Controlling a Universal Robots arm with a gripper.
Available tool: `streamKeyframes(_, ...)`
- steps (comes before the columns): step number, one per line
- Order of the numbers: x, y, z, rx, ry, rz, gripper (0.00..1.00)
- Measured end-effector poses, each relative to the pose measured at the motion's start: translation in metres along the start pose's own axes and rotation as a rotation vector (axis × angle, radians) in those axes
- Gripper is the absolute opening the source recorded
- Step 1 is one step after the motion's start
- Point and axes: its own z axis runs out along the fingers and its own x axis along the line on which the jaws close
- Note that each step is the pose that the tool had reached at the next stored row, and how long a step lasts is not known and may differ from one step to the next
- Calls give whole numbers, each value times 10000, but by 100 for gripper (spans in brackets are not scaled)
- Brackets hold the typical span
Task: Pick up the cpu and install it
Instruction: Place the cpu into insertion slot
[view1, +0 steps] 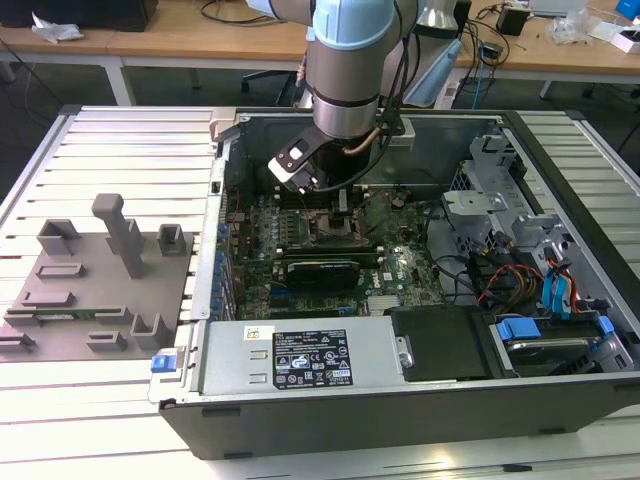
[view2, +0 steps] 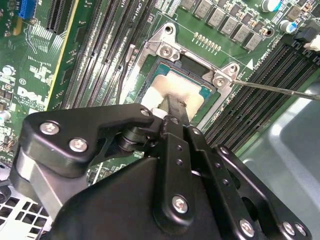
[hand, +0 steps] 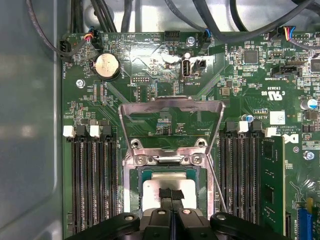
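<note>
Hand (hand: 171, 194) clenched, fingertips together on or just above the pale top of the cpu (hand: 155, 189), which lay flat inside the socket frame (hand: 134, 196). Load plate (hand: 170, 104) stood raised. Risk, we judged: an off-centre push tilts the chip and bends pins. We counted one cpu, one socket frame, one load plate.

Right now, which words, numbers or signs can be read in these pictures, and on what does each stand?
Labels on the grey box: print too small to read.
Motherboard: a white DELL logo; most other lettering is too small to quote reliably.
Cpu top: no print shows.
So the DELL logo can be quoted.
</note>
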Motion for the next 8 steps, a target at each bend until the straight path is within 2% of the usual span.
streamKeyframes(8, 0, -1, 22, 0, 24, 1, 11)
